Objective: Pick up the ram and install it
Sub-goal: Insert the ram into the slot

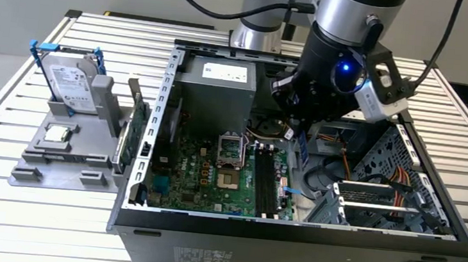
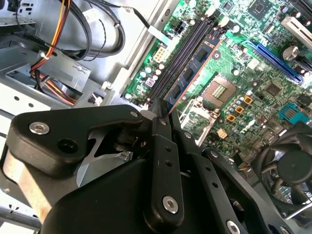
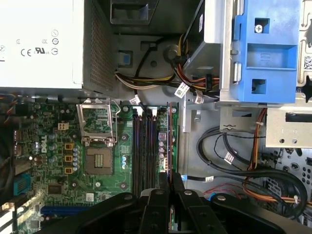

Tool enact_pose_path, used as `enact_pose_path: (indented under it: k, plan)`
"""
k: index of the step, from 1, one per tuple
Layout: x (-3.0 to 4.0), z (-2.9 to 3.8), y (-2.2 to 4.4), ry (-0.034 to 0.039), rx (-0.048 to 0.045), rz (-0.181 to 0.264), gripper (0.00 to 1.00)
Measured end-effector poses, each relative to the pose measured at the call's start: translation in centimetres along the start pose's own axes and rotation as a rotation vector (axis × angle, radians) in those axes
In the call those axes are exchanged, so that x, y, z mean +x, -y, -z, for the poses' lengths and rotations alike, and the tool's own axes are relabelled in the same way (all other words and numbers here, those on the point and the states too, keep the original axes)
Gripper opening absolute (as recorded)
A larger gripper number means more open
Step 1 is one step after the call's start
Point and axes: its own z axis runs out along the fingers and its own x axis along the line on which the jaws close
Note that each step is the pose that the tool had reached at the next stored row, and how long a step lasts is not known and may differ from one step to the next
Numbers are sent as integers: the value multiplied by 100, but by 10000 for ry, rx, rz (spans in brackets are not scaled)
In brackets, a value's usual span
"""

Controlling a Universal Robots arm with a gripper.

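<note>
Slatted metal desk (image 1: 3,212) carries an open black computer case (image 1: 292,246); the arm reaches down into it.

End effector (image 2: 158,109) is clamped on the ram (image 2: 192,73), a slim dark blue stick with black chips and a reddish edge, which juts out from between the black fingers (image 3: 163,187) over the green motherboard (image 3: 53,175). In the first wrist view the ram (image 3: 169,139) is seen edge-on, just beside the long black memory slots (image 3: 144,151), on the side away from the square silver processor socket (image 3: 99,146); whether it touches a slot cannot be told. In the exterior view the end effector (image 1: 302,134) hangs above those slots. On the desk at the exterior view's left, a silver hard drive (image 1: 73,86) with blue clips stands in a grey holder.
</note>
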Motion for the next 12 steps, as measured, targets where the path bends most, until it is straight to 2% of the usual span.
enact_pose_path:
  k: [12]
  plan:
    - [1,-22,0,-1,21,-1,0]
